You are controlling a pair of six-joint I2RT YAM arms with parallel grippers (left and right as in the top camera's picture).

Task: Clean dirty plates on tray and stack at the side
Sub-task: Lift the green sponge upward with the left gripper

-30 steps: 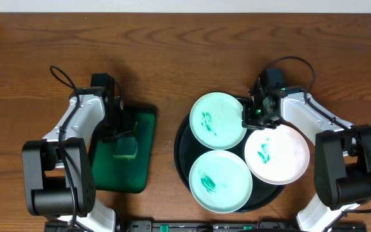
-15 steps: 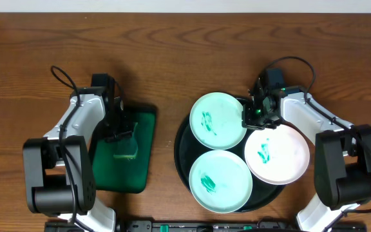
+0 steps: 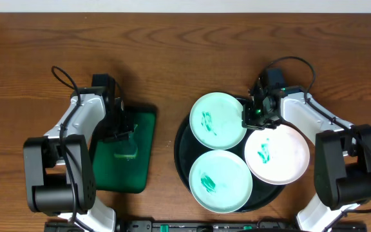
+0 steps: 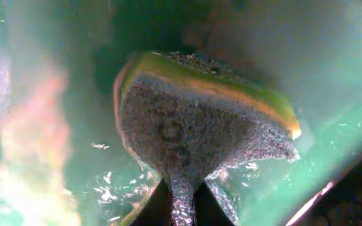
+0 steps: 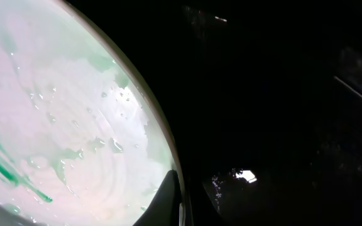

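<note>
Three dirty plates lie on the round black tray [image 3: 180,151]: one at upper left [image 3: 216,120], one at the front [image 3: 219,180], one at the right [image 3: 279,156], all with teal smears. My right gripper [image 3: 254,121] is shut on a plate rim [image 5: 168,157] where the upper-left and right plates meet; I cannot tell which of the two it holds. My left gripper [image 3: 123,140] is over the green tray [image 3: 143,138] and shut on a wet sponge [image 4: 200,119], which bulges out in front of the fingers [image 4: 181,204].
The green rectangular tray with a black rim lies left of the black tray, its floor wet. Bare brown wood tabletop [image 3: 192,58] stretches behind both trays and between them. Both arms' bases stand at the front edge.
The left gripper has closed on the sponge, which now looks squeezed narrower. The right gripper and the plates have not moved.
</note>
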